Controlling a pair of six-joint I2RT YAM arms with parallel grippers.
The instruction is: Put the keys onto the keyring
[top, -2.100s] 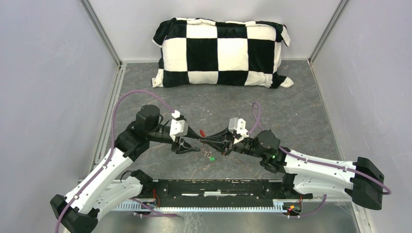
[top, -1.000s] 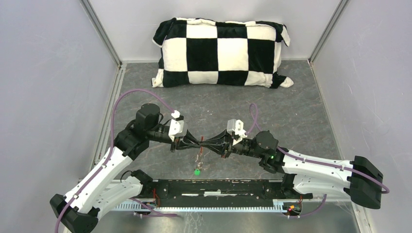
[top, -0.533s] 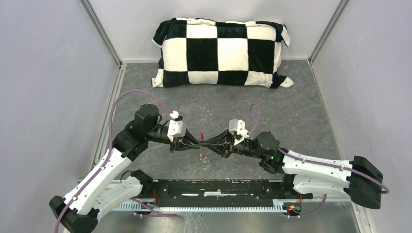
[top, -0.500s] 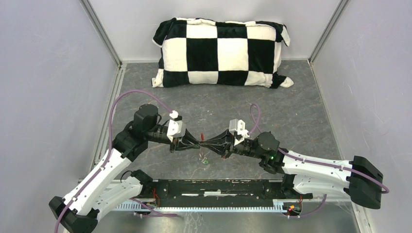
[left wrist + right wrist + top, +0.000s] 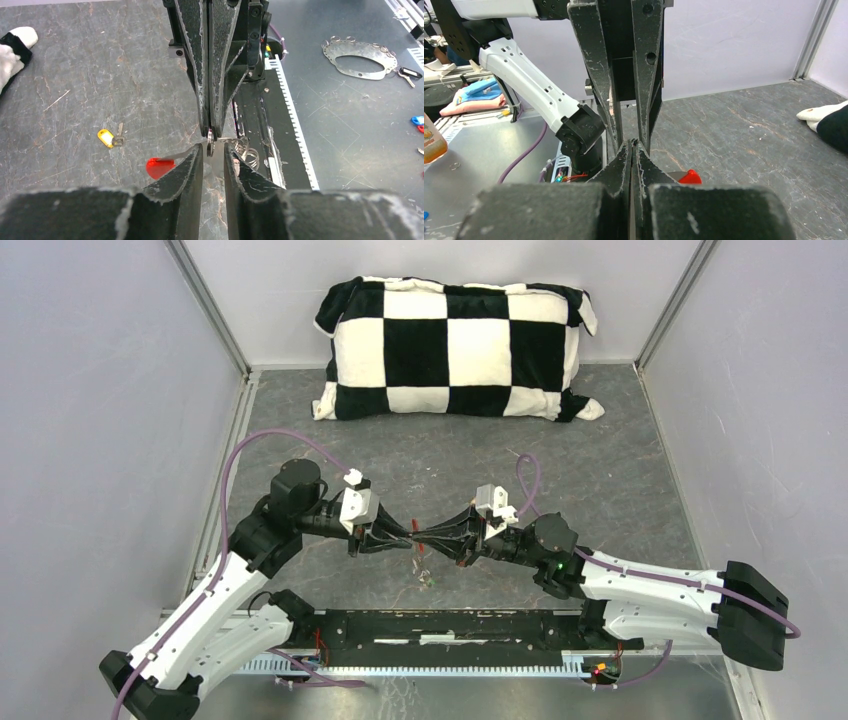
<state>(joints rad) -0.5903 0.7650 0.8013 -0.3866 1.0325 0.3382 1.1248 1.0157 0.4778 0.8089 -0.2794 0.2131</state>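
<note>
Keyring (image 5: 210, 146) metal sits pinched in the tips of the right gripper (image 5: 210, 133), whose fingers are pressed flat together on a small loop of it, held in the air between the two arms. The left gripper (image 5: 214, 151) meets it tip to tip, its fingers a narrow slot apart on either side of the ring; whether they clamp anything I cannot tell. The red tag (image 5: 159, 167) shows just beside the left fingers, joined to the loop by a thin silver link. To do this step well, I judge the right arm should hold the loop dead steady while the left works the split open without twisting, since the wire is thin and could slip from either grip. The green key (image 5: 428, 584) shows just below the meeting tips in the top view, seemingly dangling from the ring. The yellow key (image 5: 106, 137) lies well apart on the grey floor (image 5: 65, 75), so it seems the one left to thread
</note>
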